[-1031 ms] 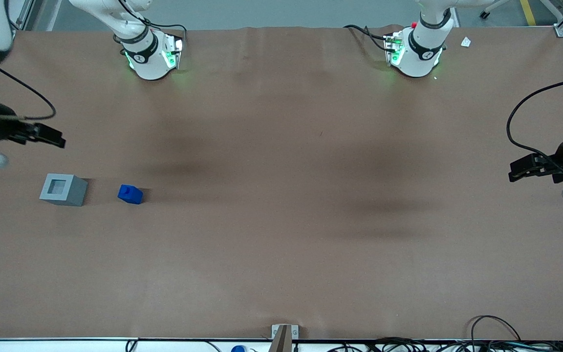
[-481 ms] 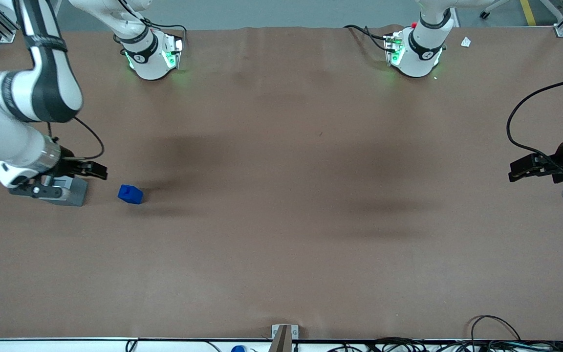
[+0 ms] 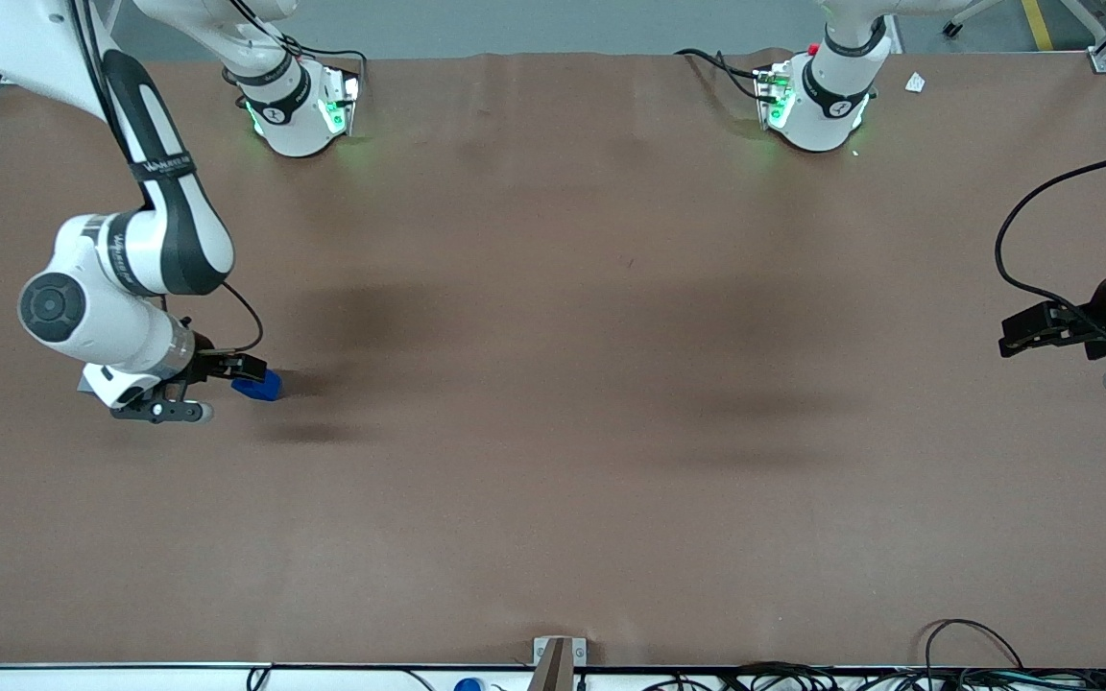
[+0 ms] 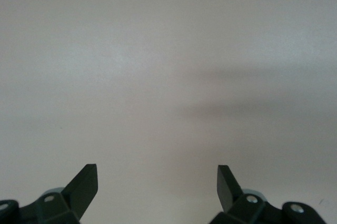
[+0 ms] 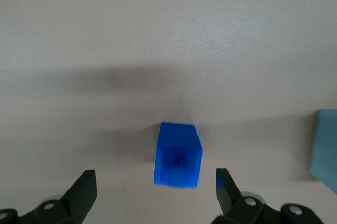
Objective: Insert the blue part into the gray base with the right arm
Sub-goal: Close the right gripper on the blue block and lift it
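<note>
Over at the working arm's end of the brown table (image 3: pixel 553 432): all the action, basically.
Spot: small bright-blue plastic block (image 5: pixel 177 154) sitting on the tabletop, just beside the light-gray cube base (image 5: pixel 325 148), not touching it.
Gripper: black two-finger gripper (image 5: pixel 155 190) on the white right arm (image 3: pixel 135 269) hanging right over the block, fingers spread wide, one each side, no contact yet.
Base in front view: mostly hidden under the wrist.
Feel, best guess: hard, light, smooth plastic, so probably a bit slippery and easy to nudge.
Grab point: flat side walls of the wider lower body, squared up.
Watch out: off-centre pinch likely twists it.
</note>
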Tool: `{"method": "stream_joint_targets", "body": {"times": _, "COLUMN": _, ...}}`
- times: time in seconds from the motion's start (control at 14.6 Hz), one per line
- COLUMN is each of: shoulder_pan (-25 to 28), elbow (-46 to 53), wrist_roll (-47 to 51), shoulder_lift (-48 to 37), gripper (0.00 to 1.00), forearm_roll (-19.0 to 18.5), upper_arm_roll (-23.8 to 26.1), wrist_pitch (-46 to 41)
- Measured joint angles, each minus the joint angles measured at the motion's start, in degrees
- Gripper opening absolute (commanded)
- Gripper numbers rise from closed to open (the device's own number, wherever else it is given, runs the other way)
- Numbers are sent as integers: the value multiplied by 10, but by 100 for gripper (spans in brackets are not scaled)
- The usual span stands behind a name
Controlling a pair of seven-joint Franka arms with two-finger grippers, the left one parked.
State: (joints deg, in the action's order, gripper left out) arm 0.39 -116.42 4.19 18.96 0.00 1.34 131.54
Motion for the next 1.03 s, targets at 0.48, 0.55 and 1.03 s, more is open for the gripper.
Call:
{"method": "stream_joint_targets", "body": {"times": 0.48, "shoulder_pan": -10, "elbow": -14, "wrist_roll": 1, "shoulder_lift": 35, "gripper": 93, "forearm_roll": 0, "upper_arm_roll": -5, "wrist_pitch": 23}}
{"method": "stream_joint_targets", "body": {"times": 0.55, "shoulder_pan": -11, "elbow": -14, "wrist_roll": 1, "shoulder_lift": 36, "gripper": 89, "forearm_roll": 0, "upper_arm_roll": -5, "wrist_pitch": 23}}
{"method": "stream_joint_targets", "body": {"times": 1.03, "shoulder_pan": -18, "elbow": -13, "wrist_roll": 2, "shoulder_lift": 37, "gripper": 59, "forearm_roll": 11, "upper_arm_roll": -6, "wrist_pitch": 24}}
